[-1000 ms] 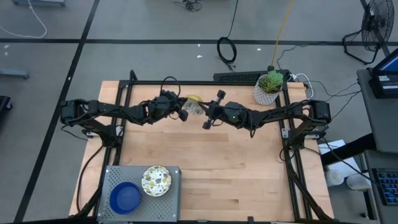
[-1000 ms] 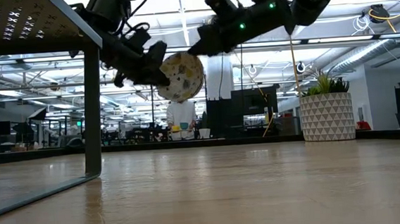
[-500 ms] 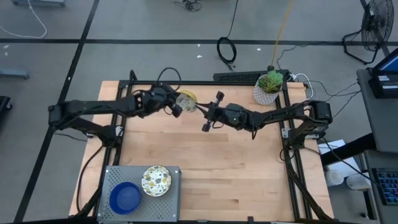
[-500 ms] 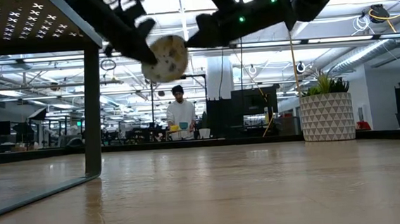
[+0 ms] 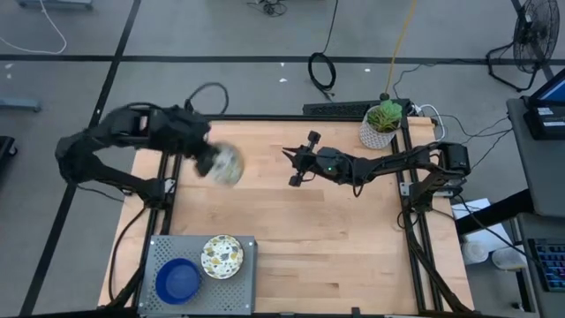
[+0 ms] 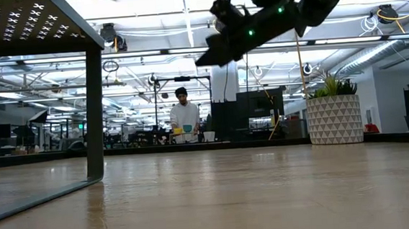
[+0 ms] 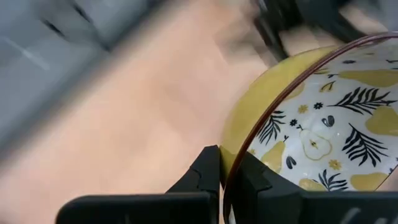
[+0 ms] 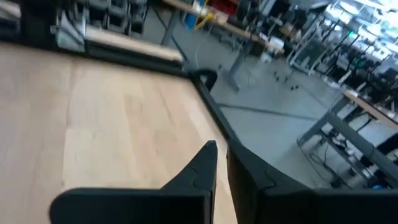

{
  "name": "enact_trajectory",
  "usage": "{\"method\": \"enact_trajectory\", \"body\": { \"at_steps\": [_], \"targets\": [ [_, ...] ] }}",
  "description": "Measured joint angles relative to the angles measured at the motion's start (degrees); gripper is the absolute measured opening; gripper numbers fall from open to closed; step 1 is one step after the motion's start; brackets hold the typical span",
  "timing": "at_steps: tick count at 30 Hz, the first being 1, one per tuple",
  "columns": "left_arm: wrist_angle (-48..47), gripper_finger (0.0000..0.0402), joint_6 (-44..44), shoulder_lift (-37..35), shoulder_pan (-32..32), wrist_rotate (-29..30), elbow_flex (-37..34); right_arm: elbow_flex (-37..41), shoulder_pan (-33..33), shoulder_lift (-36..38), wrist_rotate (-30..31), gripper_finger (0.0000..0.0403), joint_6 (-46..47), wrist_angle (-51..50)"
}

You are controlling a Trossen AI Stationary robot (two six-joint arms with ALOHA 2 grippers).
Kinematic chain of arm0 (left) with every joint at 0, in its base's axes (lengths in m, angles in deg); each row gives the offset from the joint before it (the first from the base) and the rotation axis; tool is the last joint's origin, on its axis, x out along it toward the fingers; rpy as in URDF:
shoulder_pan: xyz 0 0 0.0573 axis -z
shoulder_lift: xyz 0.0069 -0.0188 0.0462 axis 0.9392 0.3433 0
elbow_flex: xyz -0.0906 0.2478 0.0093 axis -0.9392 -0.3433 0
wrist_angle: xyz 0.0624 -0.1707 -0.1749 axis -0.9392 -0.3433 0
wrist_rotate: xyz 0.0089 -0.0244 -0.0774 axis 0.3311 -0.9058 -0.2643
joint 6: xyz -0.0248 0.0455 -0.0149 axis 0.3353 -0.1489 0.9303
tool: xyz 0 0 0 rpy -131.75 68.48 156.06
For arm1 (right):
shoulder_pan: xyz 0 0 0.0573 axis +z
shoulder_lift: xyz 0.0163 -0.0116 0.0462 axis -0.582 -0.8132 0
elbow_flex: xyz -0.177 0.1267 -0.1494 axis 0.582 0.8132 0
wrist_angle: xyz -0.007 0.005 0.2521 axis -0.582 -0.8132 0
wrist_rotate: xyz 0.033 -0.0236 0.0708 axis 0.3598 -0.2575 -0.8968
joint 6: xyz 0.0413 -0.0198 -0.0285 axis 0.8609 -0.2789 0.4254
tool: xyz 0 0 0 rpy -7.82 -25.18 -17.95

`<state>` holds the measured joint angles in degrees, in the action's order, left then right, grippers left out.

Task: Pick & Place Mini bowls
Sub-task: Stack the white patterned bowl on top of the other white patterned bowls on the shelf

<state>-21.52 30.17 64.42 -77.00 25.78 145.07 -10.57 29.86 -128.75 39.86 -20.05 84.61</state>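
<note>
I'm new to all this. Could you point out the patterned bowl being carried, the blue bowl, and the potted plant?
patterned bowl (image 7: 323, 134): left wrist view, its inner face.
blue bowl (image 5: 178, 280): high view, centre of its inside.
potted plant (image 5: 383, 117): high view, its green leaves.

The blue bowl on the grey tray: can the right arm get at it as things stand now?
Probably yes. The blue bowl lies open on the grey tray with nothing above it, and the right end effector holds nothing. It is far across the table, so reach is uncertain.

Two dark, jointed arms with looping black cables, the right arm (image 6: 269, 12) apparently showing small green lights.
</note>
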Motion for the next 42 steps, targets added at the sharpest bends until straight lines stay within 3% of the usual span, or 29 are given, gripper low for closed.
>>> {"method": "enact_trajectory", "body": {
  "at_steps": [4,6,11,20,32,42],
  "targets": [
    [-10.1,0.0011,6.6,0.2,5.5,-18.4,5.9,-0.1,0.0,0.1,-0.3,0.0022,-0.3,0.0],
    [-13.6,0.0011,11.4,0.2,9.6,-20.8,6.3,-0.1,-0.3,0.1,-0.2,0.0023,-0.3,0.1],
    [-12.5,0.0011,23.4,3.5,20.1,-15.8,5.4,-0.1,-1.1,0.1,-0.2,0.0023,-0.1,0.3],
    [-11.7,0.0011,32.3,15.3,31.2,-18.1,5.2,-0.1,-2.6,0.1,-0.2,0.0024,-0.1,0.4],
    [-10.3,0.0011,43.3,21.1,38.5,-15.1,5.2,-0.1,-2.5,0.1,-0.2,0.0022,-0.1,0.4],
    [-14.3,0.0011,52.1,21.3,39.8,-11.3,5.2,-0.1,-2.5,0.1,-0.3,0.0024,-0.1,0.1]
  ]
}}
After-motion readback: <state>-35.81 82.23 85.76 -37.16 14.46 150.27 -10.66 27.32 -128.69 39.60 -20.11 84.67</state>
